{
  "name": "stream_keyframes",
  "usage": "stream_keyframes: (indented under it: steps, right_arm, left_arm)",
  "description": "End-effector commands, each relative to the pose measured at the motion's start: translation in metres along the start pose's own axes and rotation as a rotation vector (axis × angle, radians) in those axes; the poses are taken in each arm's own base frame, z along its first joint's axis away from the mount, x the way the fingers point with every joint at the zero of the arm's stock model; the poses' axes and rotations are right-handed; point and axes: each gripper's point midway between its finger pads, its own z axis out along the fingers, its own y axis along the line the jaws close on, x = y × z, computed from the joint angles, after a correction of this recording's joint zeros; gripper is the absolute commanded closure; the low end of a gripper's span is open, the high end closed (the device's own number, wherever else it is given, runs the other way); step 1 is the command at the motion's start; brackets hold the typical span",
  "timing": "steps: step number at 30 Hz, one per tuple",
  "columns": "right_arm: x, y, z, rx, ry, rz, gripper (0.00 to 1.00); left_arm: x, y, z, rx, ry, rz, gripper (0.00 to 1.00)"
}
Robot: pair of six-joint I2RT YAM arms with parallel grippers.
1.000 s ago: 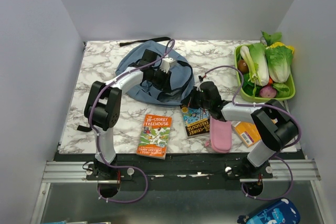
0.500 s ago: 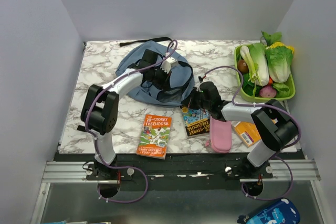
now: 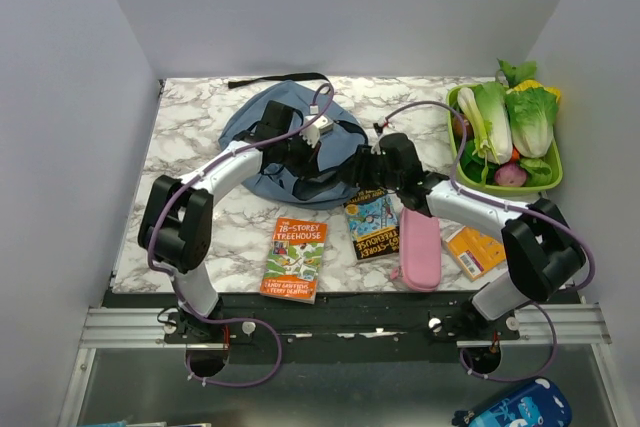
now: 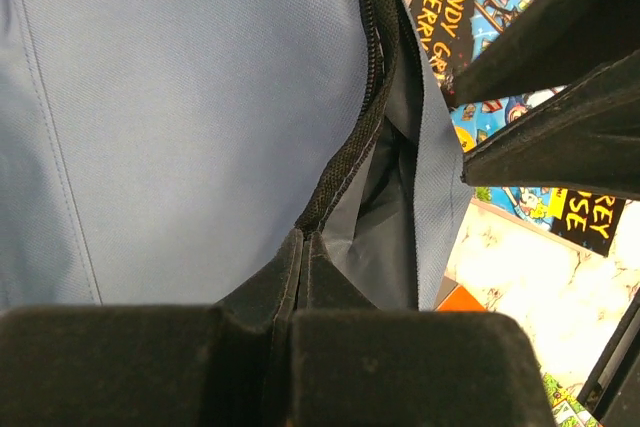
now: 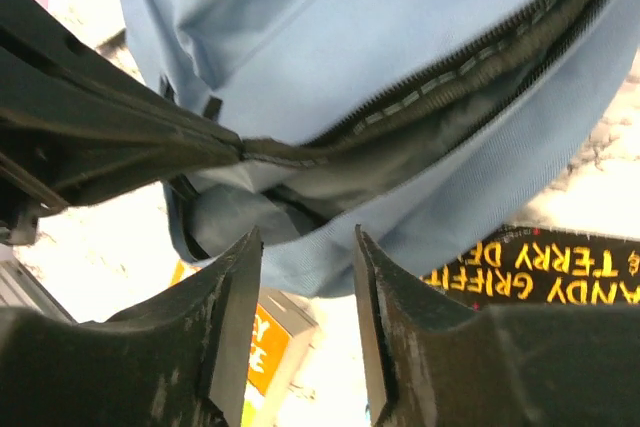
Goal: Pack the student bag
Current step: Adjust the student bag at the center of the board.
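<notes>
The student bag [image 3: 255, 127] lies at the back middle of the table, dusty blue, its zip open. My left gripper [image 3: 312, 139] is shut on the black zip edge [image 4: 340, 162] of the upper lip; in the left wrist view the left gripper [image 4: 301, 239] pinches that edge, and grey lining [image 4: 385, 207] shows beside it. My right gripper [image 3: 362, 169] is open at the bag's front right edge. In the right wrist view the right gripper [image 5: 306, 252] has the lower blue lip [image 5: 420, 207] just beyond its tips, with nothing gripped.
An orange Treehouse book [image 3: 297, 259], a black and blue book [image 3: 372, 225], a pink pencil case [image 3: 420, 250] and a small orange book [image 3: 474, 250] lie along the front. A green tray [image 3: 520, 187] of vegetables stands at the right. A bright blue pouch [image 3: 520, 407] lies below the table.
The left gripper has closed on the bag's zip edge. The right gripper has opened and moved up at the bag's front edge.
</notes>
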Motion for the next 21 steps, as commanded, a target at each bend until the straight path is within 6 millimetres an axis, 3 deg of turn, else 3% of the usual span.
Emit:
stream_keyframes:
  steps: [1, 14, 15, 17, 18, 21]
  right_arm:
    - [-0.021, 0.018, -0.006, -0.025, -0.012, -0.008, 0.46]
    - [-0.033, 0.028, 0.015, -0.079, 0.053, 0.117, 0.43]
    - [-0.025, 0.022, 0.019, -0.056, 0.086, 0.133, 0.43]
    - [-0.029, 0.024, 0.023, -0.059, 0.087, 0.138, 0.43]
    - [-0.019, 0.017, 0.025, -0.030, 0.122, 0.150, 0.43]
    - [-0.020, 0.014, 0.028, -0.013, 0.127, 0.168, 0.43]
  left_arm:
    - [-0.014, -0.002, -0.013, -0.021, -0.051, 0.037, 1.00]
    - [-0.023, -0.013, -0.030, -0.015, -0.094, 0.053, 1.00]
    - [-0.025, -0.015, -0.031, -0.012, -0.101, 0.055, 1.00]
    - [-0.028, -0.017, -0.035, -0.010, -0.112, 0.058, 1.00]
    - [-0.030, -0.020, -0.036, 0.001, -0.118, 0.057, 1.00]
    - [-0.031, -0.027, -0.038, 0.025, -0.122, 0.054, 1.00]
